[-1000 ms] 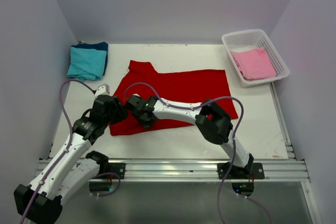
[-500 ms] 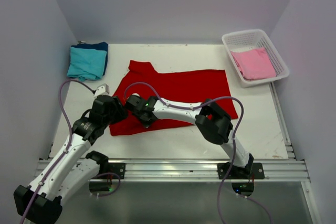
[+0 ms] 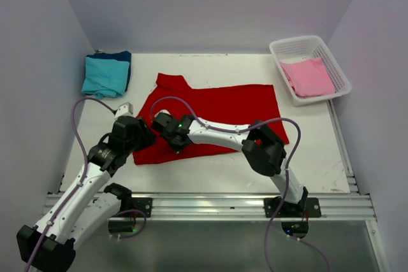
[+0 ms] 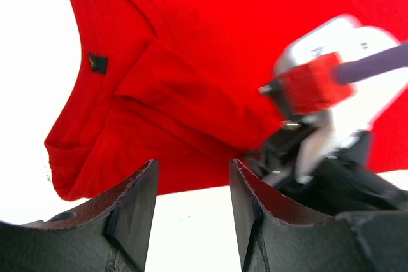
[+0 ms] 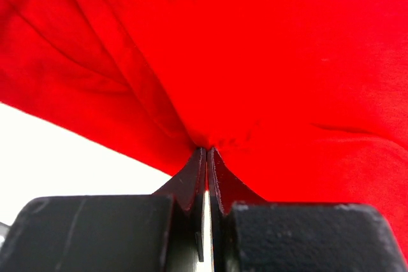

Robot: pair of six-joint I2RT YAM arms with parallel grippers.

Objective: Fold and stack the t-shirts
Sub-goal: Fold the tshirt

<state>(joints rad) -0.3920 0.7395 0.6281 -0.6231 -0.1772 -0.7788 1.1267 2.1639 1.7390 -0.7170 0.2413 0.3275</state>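
Observation:
A bright red t-shirt (image 3: pixel 220 107) lies spread across the middle of the table, its collar towards the back left. My right gripper (image 3: pixel 169 133) reaches left over it and is shut, pinching a fold of the red cloth (image 5: pixel 255 62) near the shirt's near-left edge; the cloth bunches at the fingertips (image 5: pixel 206 151). My left gripper (image 3: pixel 143 138) stands open just off the shirt's near-left corner (image 4: pixel 70 176), with bare table between its fingers (image 4: pixel 193 170). The right gripper (image 4: pixel 284 151) shows close beside it. Folded teal (image 3: pixel 104 76) and dark blue (image 3: pixel 125 57) t-shirts are stacked at the back left.
A white lattice basket (image 3: pixel 299 41) at the back right holds a pink t-shirt (image 3: pixel 309 76). Walls close in the table on the left, back and right. A metal rail (image 3: pixel 210 203) runs along the near edge by the arm bases.
The right gripper's jaws have closed onto the red cloth, and its head has risen slightly. The left arm has not moved.

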